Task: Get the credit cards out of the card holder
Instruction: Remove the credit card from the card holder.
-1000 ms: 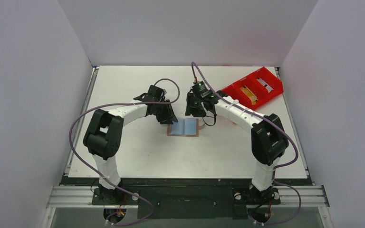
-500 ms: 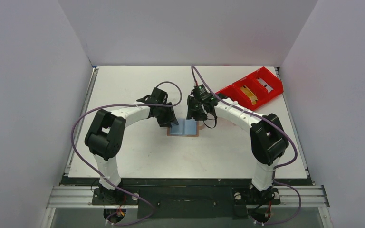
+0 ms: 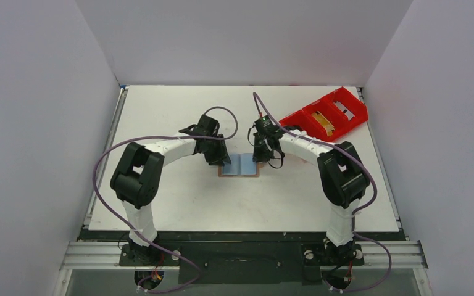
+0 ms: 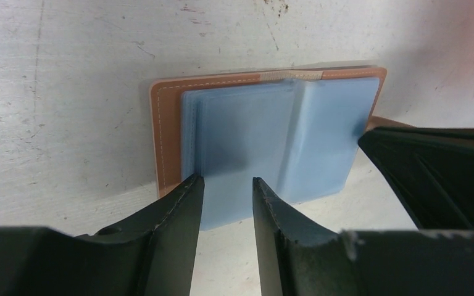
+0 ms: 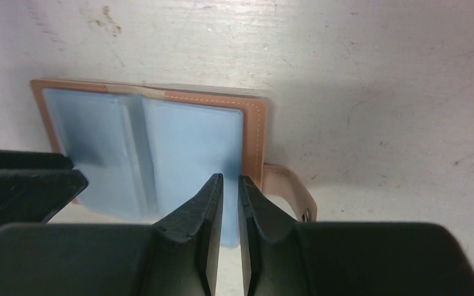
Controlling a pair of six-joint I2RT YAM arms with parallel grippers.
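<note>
Left gripper (image 4: 225, 182): jaws set moderately apart, lowered over the near edge of a pale blue page (image 4: 247, 135); no grip is seen.
Right gripper (image 5: 228, 179): jaws set at a narrow slit over the opposite page (image 5: 191, 154); whether it is pinched cannot be told.
Card holder (image 3: 239, 165): laid open and flat between both grippers, with its tab (image 5: 290, 188) sticking out beside the right one.
Table (image 3: 179, 197): white, scuffed.
Red tray (image 3: 330, 114): placed well apart, at the far right corner.

Tan card holder (image 4: 265, 126), pale-blue inside
</note>
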